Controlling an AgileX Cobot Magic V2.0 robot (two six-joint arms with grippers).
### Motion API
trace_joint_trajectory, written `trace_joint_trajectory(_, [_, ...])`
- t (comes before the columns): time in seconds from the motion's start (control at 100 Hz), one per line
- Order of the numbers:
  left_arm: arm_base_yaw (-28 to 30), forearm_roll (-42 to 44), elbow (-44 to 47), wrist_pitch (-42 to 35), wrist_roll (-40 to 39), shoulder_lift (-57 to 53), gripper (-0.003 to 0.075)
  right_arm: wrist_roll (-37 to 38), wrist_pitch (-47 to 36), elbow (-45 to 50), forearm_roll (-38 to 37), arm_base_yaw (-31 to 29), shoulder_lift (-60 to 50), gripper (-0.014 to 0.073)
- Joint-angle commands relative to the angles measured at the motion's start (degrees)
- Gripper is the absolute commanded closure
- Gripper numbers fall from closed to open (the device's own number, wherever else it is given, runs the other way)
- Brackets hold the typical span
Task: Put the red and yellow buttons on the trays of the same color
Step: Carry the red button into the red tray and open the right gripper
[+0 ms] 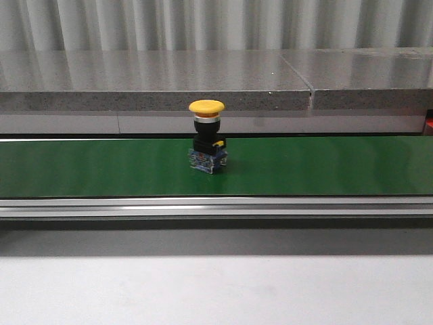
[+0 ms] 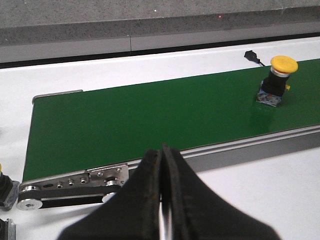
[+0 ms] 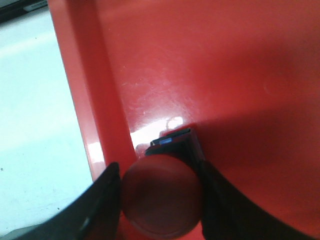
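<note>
A yellow button (image 1: 207,137) with a black body stands upright on the green conveyor belt (image 1: 325,166), near its middle. It also shows in the left wrist view (image 2: 278,80), far from my left gripper (image 2: 163,151). That gripper is shut and empty, and hangs over the white table by the belt's near rail. My right gripper (image 3: 161,200) is shut on the red button (image 3: 162,192), with a finger on each side of its cap. It holds the button over the floor of the red tray (image 3: 235,75), close to the tray's rim (image 3: 82,90). No yellow tray is in view.
A grey stone ledge (image 1: 155,84) runs behind the belt. The belt's end roller and metal bracket (image 2: 75,182) lie close to my left gripper. A partly cut-off black part (image 2: 4,187) sits at that view's edge. A black plug (image 2: 250,54) lies beyond the belt.
</note>
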Motion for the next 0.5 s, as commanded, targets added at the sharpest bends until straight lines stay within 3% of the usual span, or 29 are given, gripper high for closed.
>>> trace_joint_trajectory(0.0, [-0.6, -0.8, -1.4, -3.8, 0.2, 0.4, 0.0741, 0.0, -1.4, -2.0, 1.2, -0.3, -3.4, 0.0211])
trace_joint_trajectory(0.08, [-0.6, -0.8, -1.4, -3.8, 0.2, 0.4, 0.0741, 0.0, -1.4, -2.0, 1.2, -0.3, -3.7, 0.0046])
trace_joint_trajectory(0.13, [-0.6, -0.8, -1.4, -3.8, 0.2, 0.4, 0.0741, 0.0, -1.4, -2.0, 1.2, -0.3, -4.0, 0.0003])
trace_joint_trajectory(0.49, [-0.6, -0.8, -1.4, -3.8, 0.2, 0.4, 0.0741, -1.1, -2.3, 2.8, 1.2, 0.1, -14.7, -0.0001])
